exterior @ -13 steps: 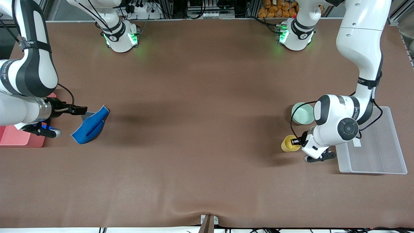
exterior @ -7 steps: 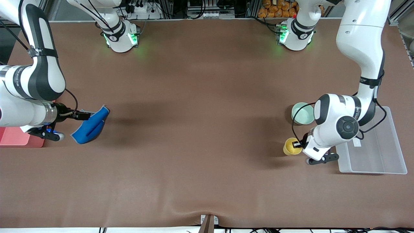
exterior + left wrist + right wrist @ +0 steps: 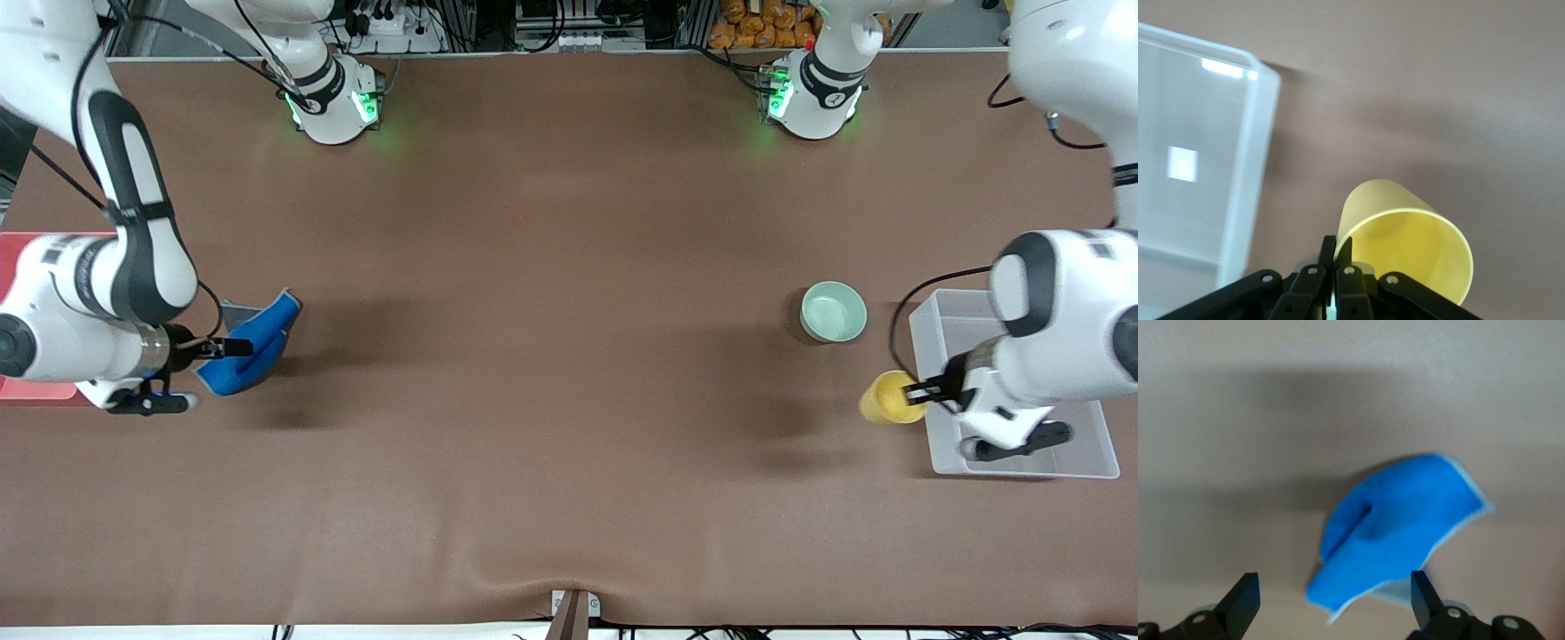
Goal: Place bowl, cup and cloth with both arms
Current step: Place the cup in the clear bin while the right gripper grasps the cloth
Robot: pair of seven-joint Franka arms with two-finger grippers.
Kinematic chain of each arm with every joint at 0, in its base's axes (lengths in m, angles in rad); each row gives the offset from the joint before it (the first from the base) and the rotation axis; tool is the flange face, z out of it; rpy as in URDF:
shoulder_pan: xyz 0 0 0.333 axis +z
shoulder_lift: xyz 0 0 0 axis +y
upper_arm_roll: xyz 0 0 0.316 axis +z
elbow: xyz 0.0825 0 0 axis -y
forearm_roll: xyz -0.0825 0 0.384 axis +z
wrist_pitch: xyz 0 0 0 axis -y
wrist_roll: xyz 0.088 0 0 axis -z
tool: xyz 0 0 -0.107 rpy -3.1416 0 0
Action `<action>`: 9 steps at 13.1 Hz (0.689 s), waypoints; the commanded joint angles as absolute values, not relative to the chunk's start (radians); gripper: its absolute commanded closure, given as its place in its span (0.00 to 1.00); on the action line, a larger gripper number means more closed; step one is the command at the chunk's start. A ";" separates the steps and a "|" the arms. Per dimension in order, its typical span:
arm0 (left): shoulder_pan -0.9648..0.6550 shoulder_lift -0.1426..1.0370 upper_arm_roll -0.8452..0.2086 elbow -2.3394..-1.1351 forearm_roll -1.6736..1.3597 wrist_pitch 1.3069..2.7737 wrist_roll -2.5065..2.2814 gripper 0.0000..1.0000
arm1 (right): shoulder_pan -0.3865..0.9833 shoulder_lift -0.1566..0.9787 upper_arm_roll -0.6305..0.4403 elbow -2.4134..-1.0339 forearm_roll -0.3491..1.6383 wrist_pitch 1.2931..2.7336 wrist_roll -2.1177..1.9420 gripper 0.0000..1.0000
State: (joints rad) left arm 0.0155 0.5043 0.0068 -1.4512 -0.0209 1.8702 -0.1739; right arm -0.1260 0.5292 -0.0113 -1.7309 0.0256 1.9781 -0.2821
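Our left gripper (image 3: 918,388) is clamped on the rim of the cup (image 3: 888,398), one finger inside and one outside. The cup is up off the table and tipped on its side, hanging just beside the edge of the clear bin (image 3: 1022,444) at the left arm's end. In the left wrist view the cup (image 3: 1405,247) opens toward the camera with the bin (image 3: 1198,160) alongside it.

The bowl (image 3: 833,311) sits upright on the brown table (image 3: 551,356), near the bin and farther from the front camera than the cup.

At the other end, our right gripper (image 3: 233,345) is spread wide over the cloth (image 3: 251,345), holding nothing. The right wrist view shows the cloth (image 3: 1398,527) rumpled between the parted fingers (image 3: 1239,603). A red tray (image 3: 27,389) peeks out under that arm.
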 commanded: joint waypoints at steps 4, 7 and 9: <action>0.054 0.508 0.185 -1.433 -0.038 1.835 0.102 1.00 | -0.152 0.589 0.000 -1.693 0.041 1.988 -0.341 0.00; 0.063 0.563 0.276 -1.399 -0.066 1.851 0.270 1.00 | -0.150 0.595 0.000 -1.713 0.043 2.019 -0.319 0.00; 0.074 0.619 0.279 -1.394 -0.086 1.919 0.275 1.00 | -0.143 0.585 0.000 -1.742 0.041 2.049 -0.321 0.00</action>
State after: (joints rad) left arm 0.0790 0.5467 0.2707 -1.4405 -0.0534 1.8792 0.2574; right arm -0.1423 0.5894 -0.0073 -1.7207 0.0289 2.0225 -0.3259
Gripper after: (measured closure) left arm 0.974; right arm 0.000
